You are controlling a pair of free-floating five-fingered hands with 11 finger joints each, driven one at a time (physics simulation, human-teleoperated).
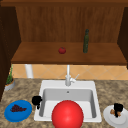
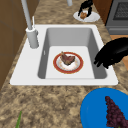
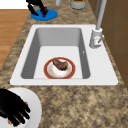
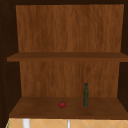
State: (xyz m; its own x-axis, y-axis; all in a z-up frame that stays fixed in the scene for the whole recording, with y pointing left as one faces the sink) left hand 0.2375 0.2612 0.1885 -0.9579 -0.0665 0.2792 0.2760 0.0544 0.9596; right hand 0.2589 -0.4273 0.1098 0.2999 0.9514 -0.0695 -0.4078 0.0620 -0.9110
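Observation:
My left hand (image 1: 37, 100) hovers over the sink's (image 1: 50, 83) left front corner with relaxed, drooping fingers and holds nothing. In the left side view the left hand (image 2: 112, 52) hangs above the sink's rim, next to a blue plate (image 2: 95, 110) of dark grapes (image 2: 115, 112). My right hand (image 1: 118, 107) is down on a white plate (image 1: 110, 118) right of the sink, fingers curled round a brown food piece (image 1: 115, 113). The right side view has that right hand (image 3: 10, 106) over the piece (image 3: 10, 121). A red-rimmed plate (image 2: 79, 65) with meat (image 2: 67, 58) lies in the basin.
A big red round shape (image 1: 67, 115) covers the basin's front in the front view. The faucet (image 1: 68, 77) stands at the back rim. A tomato (image 4: 62, 104) and a green bottle (image 4: 86, 95) stand on the lower shelf. A potted plant (image 1: 9, 83) is far left, a stove (image 2: 120, 15) beyond the white plate.

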